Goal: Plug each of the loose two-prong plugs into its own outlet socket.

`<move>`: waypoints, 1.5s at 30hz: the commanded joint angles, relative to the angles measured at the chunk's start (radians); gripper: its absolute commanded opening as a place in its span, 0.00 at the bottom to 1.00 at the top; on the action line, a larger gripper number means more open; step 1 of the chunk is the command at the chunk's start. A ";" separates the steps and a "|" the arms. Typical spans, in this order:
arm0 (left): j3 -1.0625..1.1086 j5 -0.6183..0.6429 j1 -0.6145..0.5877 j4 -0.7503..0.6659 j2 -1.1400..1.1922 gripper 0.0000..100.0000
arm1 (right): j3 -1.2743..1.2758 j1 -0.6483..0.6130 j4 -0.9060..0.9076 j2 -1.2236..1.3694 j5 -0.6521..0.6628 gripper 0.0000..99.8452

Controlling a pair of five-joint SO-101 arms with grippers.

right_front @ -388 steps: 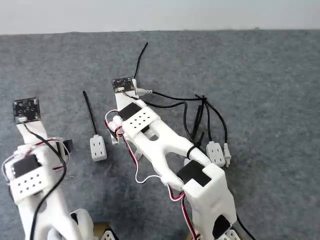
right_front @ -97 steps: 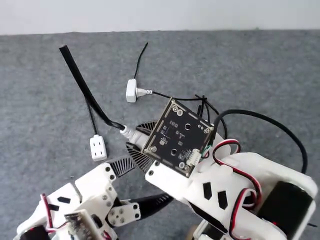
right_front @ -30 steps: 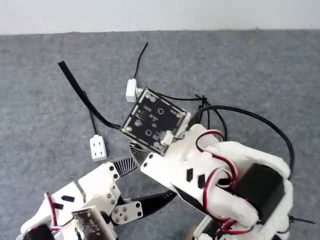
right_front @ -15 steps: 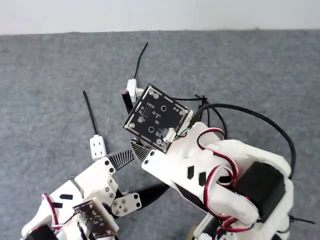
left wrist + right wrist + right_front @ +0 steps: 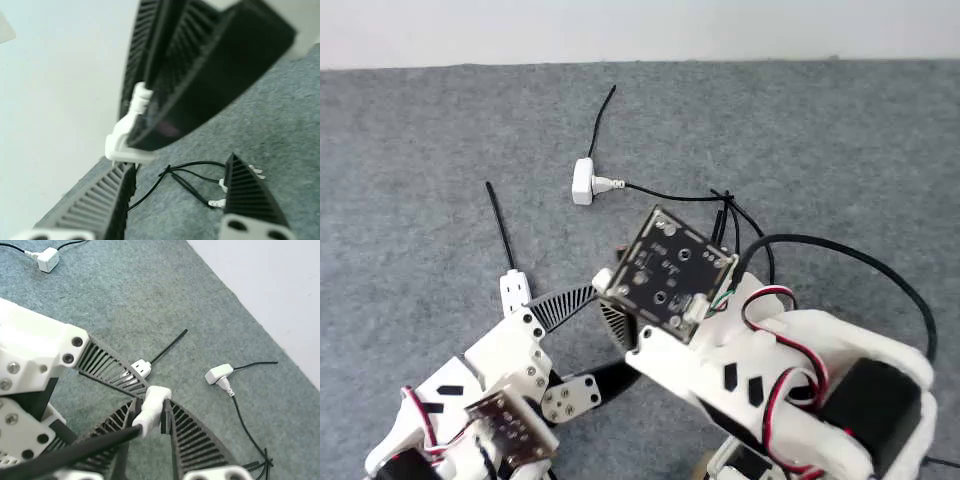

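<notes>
Drawn back nearer its base, the right tool [image 5: 152,406] clenches the light, rigid plug [image 5: 155,396] by its body, limp cord [image 5: 75,452] trailing, high above the sockets [image 5: 138,369] on the tabletop [image 5: 840,130], while the left tool [image 5: 182,165] gapes open.

Grey carpet [image 5: 840,140] covers the table. In the upper middle lies a white outlet socket [image 5: 582,182] with a white plug [image 5: 606,184] joined to its side; the plug's black cord [image 5: 670,196] runs right into a tangle of cords [image 5: 725,215]. A second socket [image 5: 515,287] lies at left centre, just above the left arm [image 5: 490,385], whose ribbed black finger [image 5: 563,305] points right beneath the right arm's wrist camera board [image 5: 668,275]. The right arm [image 5: 800,385] fills the lower right.
</notes>
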 commanded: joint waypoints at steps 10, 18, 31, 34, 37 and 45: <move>0.067 0.000 -0.035 -0.107 0.000 0.27 | 0.060 -0.004 0.035 -0.073 0.005 0.01; 0.068 0.000 -0.035 -0.106 0.000 0.27 | 0.060 0.002 0.028 -0.081 0.009 0.01; 0.225 0.048 -0.390 -0.233 0.009 0.27 | 0.359 0.298 -0.268 -0.004 -0.298 0.03; 0.303 0.072 -0.548 -0.279 0.009 0.27 | 0.506 0.292 -0.415 0.031 -0.324 0.08; 0.337 0.112 -0.689 -0.252 0.009 0.27 | 0.632 0.291 -0.559 0.065 -0.430 0.10; 0.338 0.164 -0.994 -0.129 0.009 0.27 | 0.747 0.183 -0.708 0.183 -0.565 0.10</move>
